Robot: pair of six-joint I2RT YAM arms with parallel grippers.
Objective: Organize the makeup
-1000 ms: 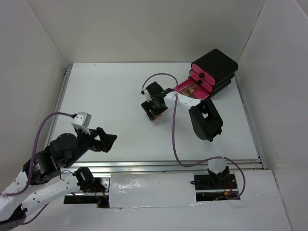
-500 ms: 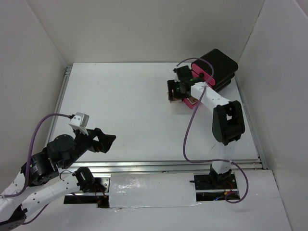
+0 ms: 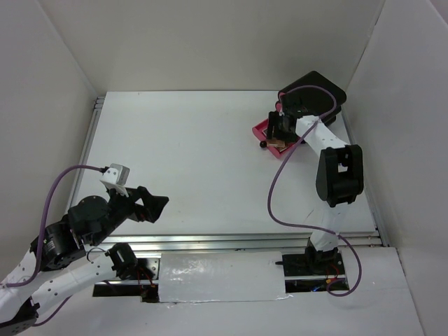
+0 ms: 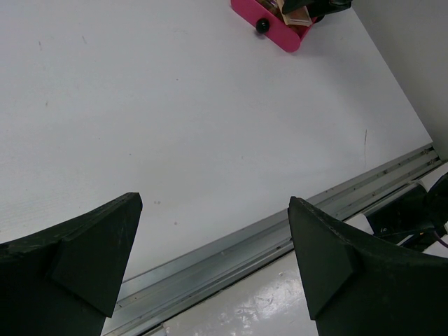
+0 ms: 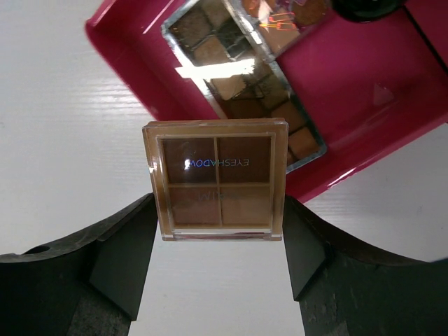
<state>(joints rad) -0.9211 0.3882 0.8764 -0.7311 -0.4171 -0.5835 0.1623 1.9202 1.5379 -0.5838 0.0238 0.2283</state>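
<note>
My right gripper [image 5: 218,204] is shut on a small square tan eyeshadow palette [image 5: 215,180], one finger against each side edge. It hangs over the near rim of an open pink drawer [image 5: 378,105] in which a narrow brown palette [image 5: 245,77] lies. In the top view the right gripper [image 3: 280,134] is at the pink drawer [image 3: 261,130], back right. Low on the left, my left gripper [image 3: 157,204] is open and holds nothing. From the left wrist view the left gripper [image 4: 213,210] looks across bare table toward the far pink drawer [image 4: 269,21].
The black box [image 3: 318,91] that the drawer slides out of stands in the back right corner by the wall. A metal rail [image 4: 280,231] runs along the table's near edge. White walls close in three sides.
The right arm swung from the middle of the table to the back right, carrying the square palette over the pink drawer. The left arm stayed where it was.
</note>
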